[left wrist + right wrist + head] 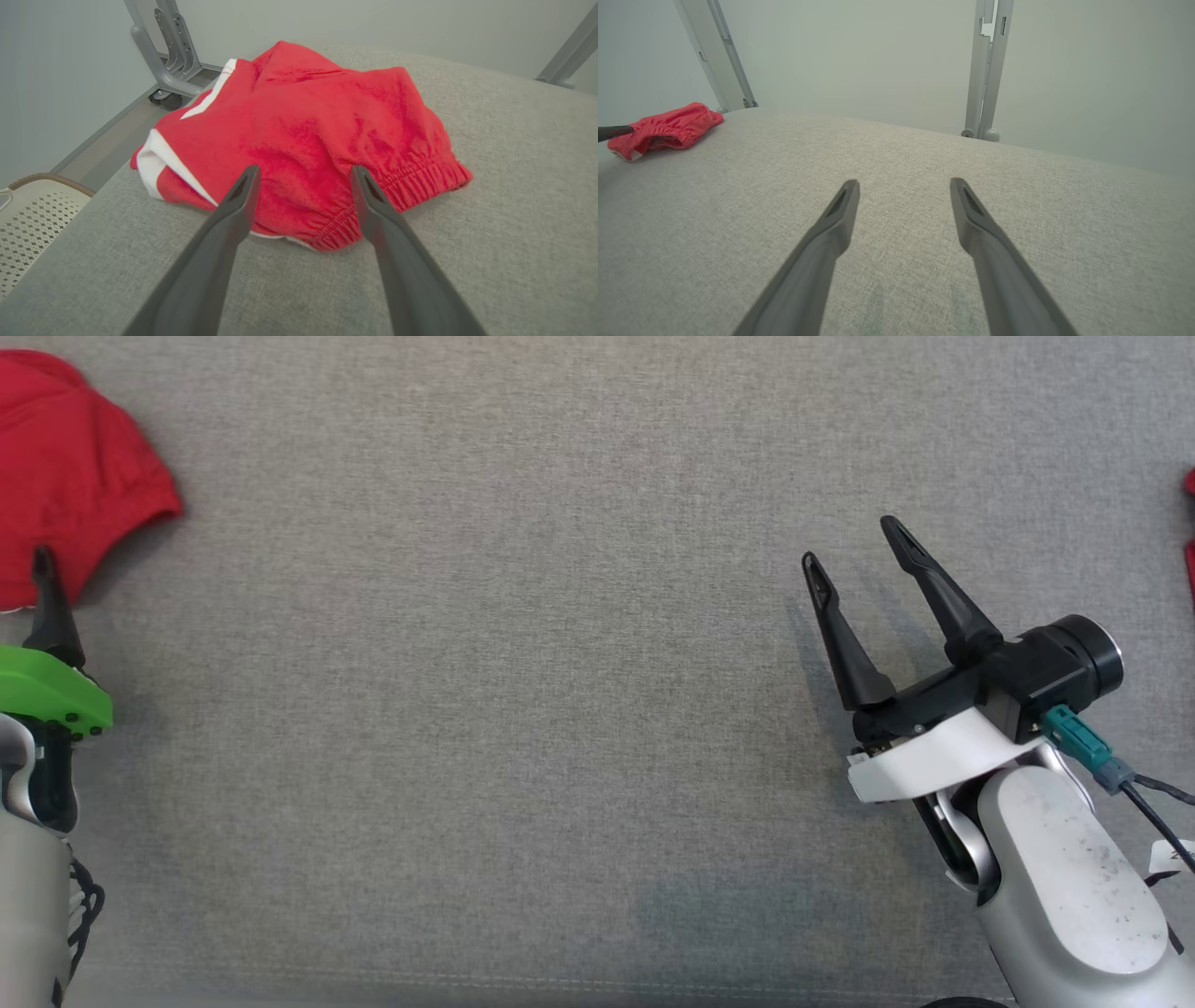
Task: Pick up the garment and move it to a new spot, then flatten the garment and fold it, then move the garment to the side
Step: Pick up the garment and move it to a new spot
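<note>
Garment [303, 140] lies crumpled at the left edge of your grey fabric surface [513, 709], pale wall [878, 56] beyond; left gripper [304, 171] and right gripper [850, 541] both spread, empty.

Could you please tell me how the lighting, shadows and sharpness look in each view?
Head view: soft, even light, no glare; the right gripper casts only a faint shadow on the grey surface. Left wrist view: the red garment is sharp, the left gripper blurs toward the bottom edge. Right wrist view: wide-angle distortion curves the frame post at its left.
</note>
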Controlling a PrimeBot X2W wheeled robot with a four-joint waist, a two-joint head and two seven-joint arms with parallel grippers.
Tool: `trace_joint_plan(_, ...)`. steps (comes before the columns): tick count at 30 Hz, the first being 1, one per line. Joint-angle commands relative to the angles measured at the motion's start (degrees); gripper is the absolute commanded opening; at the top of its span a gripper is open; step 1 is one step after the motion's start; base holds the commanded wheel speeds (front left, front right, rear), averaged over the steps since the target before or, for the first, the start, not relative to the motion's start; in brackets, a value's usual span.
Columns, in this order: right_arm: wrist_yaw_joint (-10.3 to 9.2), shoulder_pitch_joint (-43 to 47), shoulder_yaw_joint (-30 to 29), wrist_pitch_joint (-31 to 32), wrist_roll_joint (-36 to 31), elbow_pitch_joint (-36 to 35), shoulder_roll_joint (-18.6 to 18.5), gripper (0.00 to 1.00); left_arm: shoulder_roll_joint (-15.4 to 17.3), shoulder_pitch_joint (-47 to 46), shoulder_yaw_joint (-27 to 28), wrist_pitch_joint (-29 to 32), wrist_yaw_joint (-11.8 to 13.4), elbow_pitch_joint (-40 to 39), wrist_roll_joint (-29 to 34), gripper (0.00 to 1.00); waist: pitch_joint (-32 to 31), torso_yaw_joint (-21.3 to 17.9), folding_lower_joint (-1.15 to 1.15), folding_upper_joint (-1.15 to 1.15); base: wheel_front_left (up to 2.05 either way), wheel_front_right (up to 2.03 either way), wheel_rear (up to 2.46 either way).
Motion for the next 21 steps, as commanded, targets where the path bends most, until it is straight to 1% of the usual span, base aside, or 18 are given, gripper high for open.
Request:
trace_joint_plan(1,-0.09,-0.44,-0.22,-0.01,-0.55,-0.44,-0.13,1.0,0.69,-1.22,-0.14,-0.29,0.13,0.5,-0.05,1.0,2.93,-2.87,-0.01,0.0,0.0,0.0,0.0)
trace_joint_plan(7,-0.09,0.02,-1.55,-0.01,-0.62,-1.45,-0.12,1.0,0.32,-4.33,-0.53,-0.58,0.13,6.96,-1.09,1.0,4.61,-4.35,-0.01,0.0,0.0,0.0,0.0)
trace_joint_plan(8,-0.09,0.19,-1.86,-0.01,-0.59,-1.62,0.08,1.0,0.07,-4.69,-0.55,-0.65,0.18,7.75,-0.93,0.94,4.68,-4.44,-0.01,0.0,0.0,0.0,0.0)
trace_joint_plan(9,-0.09,0.32,-2.11,-0.01,-0.43,-1.67,0.19,1.0,-0.25,-4.88,-0.48,-0.59,0.29,8.59,-1.03,0.61,4.72,-4.5,-0.01,0.0,0.0,0.0,0.0)
trace_joint_plan(10,-0.09,0.43,-2.21,-0.01,-0.35,-1.72,0.23,1.0,-0.46,-5.05,-0.46,-0.5,0.34,9.39,-1.01,0.41,4.69,-4.51,-0.01,0.0,0.0,0.0,0.0)
trace_joint_plan(11,-0.09,0.53,-2.36,-0.01,-0.24,-1.68,0.36,1.0,-0.6,-5.28,-0.41,-0.54,0.28,10.09,-0.94,0.0,4.62,-4.52,-0.01,0.0,0.0,0.0,0.0)
trace_joint_plan(13,-0.09,0.71,-2.44,-0.01,0.01,-1.47,0.68,1.0,-1.1,-5.5,-0.2,-0.63,0.23,10.92,-1.01,0.0,4.17,-4.4,-0.01,0.0,0.0,0.0,0.0)
trace_joint_plan(15,-0.09,0.84,-2.56,-0.01,0.19,-1.26,1.04,1.0,-1.03,-5.48,0.48,-0.7,0.21,9.25,-0.47,0.0,3.47,-4.15,-0.01,0.0,0.0,0.0,0.0)
trace_joint_plan(18,-0.09,0.71,-2.56,-0.01,0.79,-0.99,1.76,1.0,-0.34,-3.83,1.8,-0.85,0.19,3.21,1.89,0.0,1.93,-3.75,-0.01,0.0,0.0,0.0,0.0)
trace_joint_plan(21,-0.09,1.11,-2.28,-0.01,1.53,-0.29,3.01,1.0,-1.31,-0.94,2.91,-0.86,0.12,-3.78,5.04,0.0,-0.46,-3.49,-0.01,0.0,0.0,0.0,0.0)
